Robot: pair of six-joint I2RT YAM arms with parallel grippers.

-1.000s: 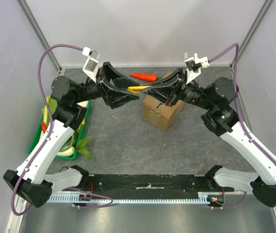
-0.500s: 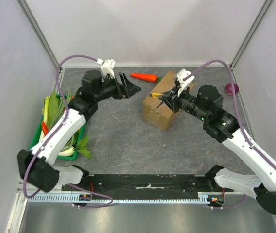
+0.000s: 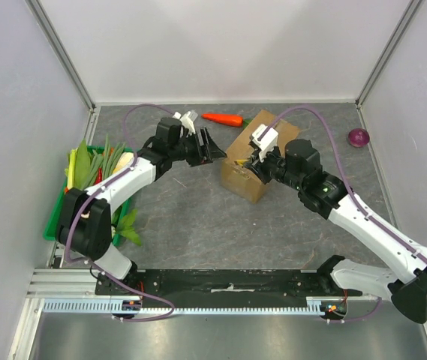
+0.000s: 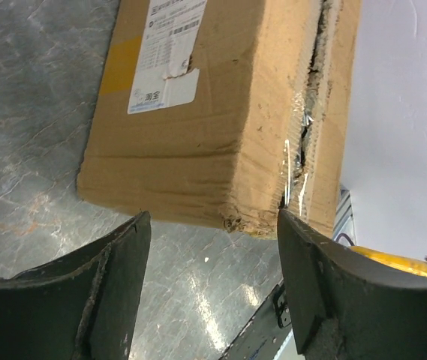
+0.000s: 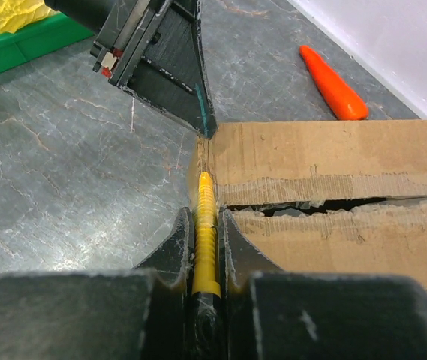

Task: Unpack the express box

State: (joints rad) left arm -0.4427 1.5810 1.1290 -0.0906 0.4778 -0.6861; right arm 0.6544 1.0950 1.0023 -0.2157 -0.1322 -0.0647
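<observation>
Right tool point(image 5: 205, 219) pinches a yellow ridged utility knife at the top seam of the express box point(image 3: 237, 178), standing on the worktop point(image 3: 198, 217) between the arms; left tool point(image 4: 211, 219) spread wide beside its labelled side

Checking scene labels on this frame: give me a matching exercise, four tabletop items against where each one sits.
Things:
1 express box
2 carrot
3 green tray
4 purple onion

Places:
A far right corner
B left edge of the table
C middle of the table
D far edge, about centre

Pairs: 1-C, 2-D, 3-B, 4-A
</observation>
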